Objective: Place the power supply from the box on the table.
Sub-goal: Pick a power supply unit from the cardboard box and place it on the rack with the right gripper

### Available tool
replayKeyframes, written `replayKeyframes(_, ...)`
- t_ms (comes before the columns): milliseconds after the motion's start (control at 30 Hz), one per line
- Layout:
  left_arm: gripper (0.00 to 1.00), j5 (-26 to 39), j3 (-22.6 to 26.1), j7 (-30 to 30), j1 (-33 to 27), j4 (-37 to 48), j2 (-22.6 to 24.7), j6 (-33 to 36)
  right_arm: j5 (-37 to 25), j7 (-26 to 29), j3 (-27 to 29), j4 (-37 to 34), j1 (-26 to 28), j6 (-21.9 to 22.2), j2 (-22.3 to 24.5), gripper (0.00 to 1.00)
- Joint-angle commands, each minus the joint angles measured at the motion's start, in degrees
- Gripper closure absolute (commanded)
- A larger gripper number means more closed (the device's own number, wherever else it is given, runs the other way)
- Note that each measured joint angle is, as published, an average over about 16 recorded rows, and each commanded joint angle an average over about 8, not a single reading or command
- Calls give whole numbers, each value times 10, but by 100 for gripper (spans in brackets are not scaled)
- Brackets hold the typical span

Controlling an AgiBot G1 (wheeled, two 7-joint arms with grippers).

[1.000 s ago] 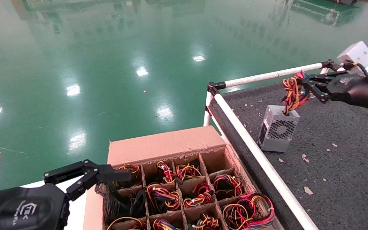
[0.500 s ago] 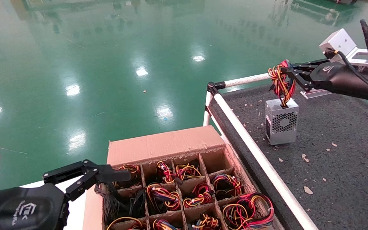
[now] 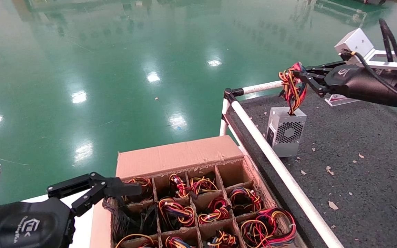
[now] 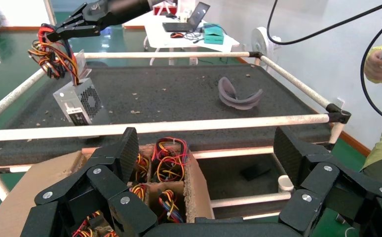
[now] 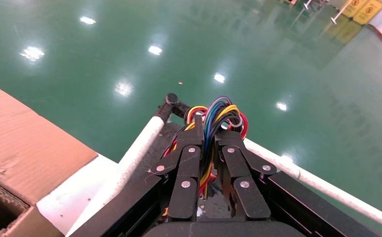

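**PSU at bench edge, not released**

My right gripper [image 3: 300, 76] is clamped on the wire bundle [image 3: 291, 89]; power supply [image 3: 285, 131] hangs tilted over the bench [image 3: 357, 162], near the rail [image 3: 274, 163]. Next: settle flat, then release. Left gripper [image 3: 115, 191] spread, parked by the box [image 3: 177, 156].

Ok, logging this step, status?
Right gripper shut on wire bundle. Grey vented power supply hanging above dark matted table. Left gripper open by cardboard box.

My head camera looks down over the box [image 3: 184, 193] and table [image 3: 357, 172]. The left wrist camera faces across the table; the right wrist camera sits close behind its tool [image 5: 209, 143].
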Motion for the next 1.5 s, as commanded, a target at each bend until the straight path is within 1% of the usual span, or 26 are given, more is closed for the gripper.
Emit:
replayKeyframes(33,0,0,0,0,0,0,0,0,1,0,1,-1,0,-2,-3,100)
replayKeyframes(300,0,0,0,0,0,0,0,0,11,9,8,-8,-16,-10,-6,100)
replayKeyframes(600,0,0,1,0,0,0,0,0,18,14,12,-9,-28,-17,3,100)
replayKeyframes(633,0,0,1,0,0,0,0,0,18,16,13,-9,-29,-17,5,98)
replayKeyframes(667,0,0,1,0,0,0,0,0,19,17,13,-9,-29,-18,6,93)
replayKeyframes(700,0,0,1,0,0,0,0,0,19,18,13,-10,-30,-18,7,82)
replayKeyframes(867,0,-1,1,0,0,0,0,0,20,24,14,-10,-31,-17,12,20)
replayKeyframes(900,0,-1,1,0,0,0,0,0,20,25,14,-10,-31,-17,12,10)
replayKeyframes(933,0,-1,1,0,0,0,0,0,20,25,14,-10,-31,-16,13,2)
replayKeyframes(967,0,-1,1,0,0,0,0,0,20,26,14,-10,-31,-16,13,0)
replayKeyframes(1500,0,-1,1,0,0,0,0,-1,20,25,14,-10,-32,-16,13,0)
